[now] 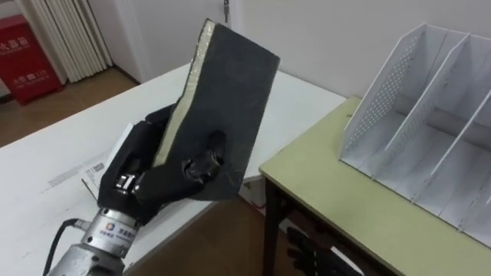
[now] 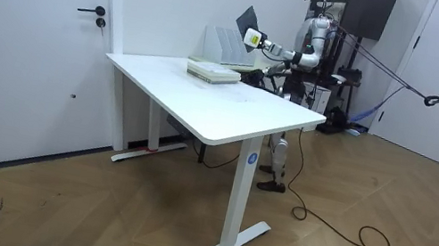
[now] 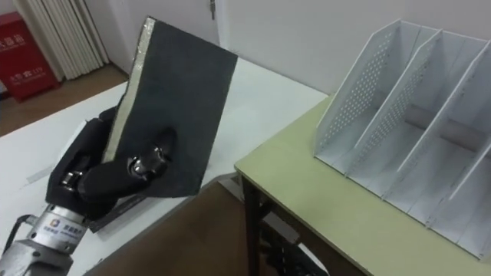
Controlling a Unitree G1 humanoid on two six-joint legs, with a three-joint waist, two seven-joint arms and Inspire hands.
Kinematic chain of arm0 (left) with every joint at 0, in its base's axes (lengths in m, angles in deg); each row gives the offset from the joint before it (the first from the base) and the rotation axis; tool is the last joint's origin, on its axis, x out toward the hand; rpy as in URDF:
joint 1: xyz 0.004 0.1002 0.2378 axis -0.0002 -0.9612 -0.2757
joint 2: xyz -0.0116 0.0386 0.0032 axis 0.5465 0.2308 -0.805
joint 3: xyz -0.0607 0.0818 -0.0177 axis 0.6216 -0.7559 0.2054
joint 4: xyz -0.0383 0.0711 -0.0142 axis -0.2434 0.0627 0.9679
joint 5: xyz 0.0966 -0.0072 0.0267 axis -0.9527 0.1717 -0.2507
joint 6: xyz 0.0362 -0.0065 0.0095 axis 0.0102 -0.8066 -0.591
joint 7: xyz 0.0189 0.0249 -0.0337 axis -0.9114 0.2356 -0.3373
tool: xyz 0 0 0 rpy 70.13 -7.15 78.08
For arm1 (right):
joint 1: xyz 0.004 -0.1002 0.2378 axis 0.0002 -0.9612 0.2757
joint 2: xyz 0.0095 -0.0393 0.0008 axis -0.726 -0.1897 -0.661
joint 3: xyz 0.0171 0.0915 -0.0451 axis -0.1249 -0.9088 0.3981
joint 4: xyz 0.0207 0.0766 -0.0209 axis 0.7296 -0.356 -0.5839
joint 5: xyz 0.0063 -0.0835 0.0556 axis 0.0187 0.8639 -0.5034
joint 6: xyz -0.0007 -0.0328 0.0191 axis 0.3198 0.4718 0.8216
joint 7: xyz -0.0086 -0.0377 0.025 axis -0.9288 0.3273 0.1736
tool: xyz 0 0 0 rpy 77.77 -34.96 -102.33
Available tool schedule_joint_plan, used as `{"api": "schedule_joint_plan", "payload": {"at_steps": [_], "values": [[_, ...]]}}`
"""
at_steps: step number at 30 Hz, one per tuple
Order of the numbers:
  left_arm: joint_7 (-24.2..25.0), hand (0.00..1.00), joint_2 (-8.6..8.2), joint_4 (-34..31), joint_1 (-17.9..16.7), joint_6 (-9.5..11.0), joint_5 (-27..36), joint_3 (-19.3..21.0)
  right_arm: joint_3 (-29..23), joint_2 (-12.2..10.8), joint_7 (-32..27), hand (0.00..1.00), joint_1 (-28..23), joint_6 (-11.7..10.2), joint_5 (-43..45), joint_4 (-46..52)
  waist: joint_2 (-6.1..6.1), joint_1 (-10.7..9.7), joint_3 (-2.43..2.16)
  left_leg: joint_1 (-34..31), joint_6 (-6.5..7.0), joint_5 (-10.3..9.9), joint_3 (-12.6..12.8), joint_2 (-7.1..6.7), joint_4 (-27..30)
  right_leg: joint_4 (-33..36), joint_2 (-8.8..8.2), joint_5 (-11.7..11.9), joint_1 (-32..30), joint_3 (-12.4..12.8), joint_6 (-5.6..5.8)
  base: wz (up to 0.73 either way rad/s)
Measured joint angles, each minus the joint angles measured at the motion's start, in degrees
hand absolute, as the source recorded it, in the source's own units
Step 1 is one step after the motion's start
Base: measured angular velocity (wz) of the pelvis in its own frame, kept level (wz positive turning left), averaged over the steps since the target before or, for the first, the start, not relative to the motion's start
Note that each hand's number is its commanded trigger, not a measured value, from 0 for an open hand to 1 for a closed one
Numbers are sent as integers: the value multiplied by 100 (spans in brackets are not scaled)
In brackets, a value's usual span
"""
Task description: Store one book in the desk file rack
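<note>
The left hand (image 1: 146,180) had its fingers (image 1: 201,162) clamped on the dark book (image 1: 222,92), holding it tilted in the air above the edge of the white desk (image 1: 69,146), apart from the white file rack (image 1: 430,100) on the neighbouring green desk (image 1: 322,176).

The book (image 1: 222,100) has a dull black cover and pale yellowish page edges; the left hand (image 1: 165,180) is black with a silver wrist; the file rack (image 1: 430,100) is white, its side wall dotted with holes; its counter (image 1: 322,176) is olive green; the other counter (image 1: 69,153) is white; the floor (image 2: 95,210) is brown herringbone wood.
</note>
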Motion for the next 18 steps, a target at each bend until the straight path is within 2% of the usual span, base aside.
{"api": "schedule_joint_plan", "payload": {"at_steps": [3, 6, 11, 15, 18], "values": [[344, 100, 43, 56, -10, -3, 7, 19, -57, 25, 141, 0, -12, 6, -622, 326, -43, 7, 7, 2, 7, 7, 24, 0, 26, -1, -7, 0, 4, 1, 0, -1], [691, 100, 195, 66, -24, -39, 291, 126, -167, 67, 352, 0, -12, 68, -1196, 759, -91, 3, 30, -60, 8, 6, 52, 2, 49, -11, -10, -5, -44, 9, 2, -1], [1062, 100, 331, 151, -120, -98, 347, 209, -460, 93, 714, 0, -12, 162, -1966, 1221, -126, 4, 7, -101, 12, 4, 58, 8, 76, -2, -10, -3, -119, 49, 3, -1], [1190, 100, 344, 389, -207, -309, 349, 202, -457, 145, 1072, 0, -13, 255, -2425, 1529, -122, -3, 6, -104, 12, 4, 77, 13, 78, 14, 6, 0, -125, 117, 1, -3], [1411, 100, 386, 518, -206, -412, 603, 214, -460, 297, 1391, 0, -11, 378, -2932, 1537, -94, 49, -5, -92, 12, 4, 69, 36, 59, 15, 1, 4, -139, 132, -2, -1]]}}
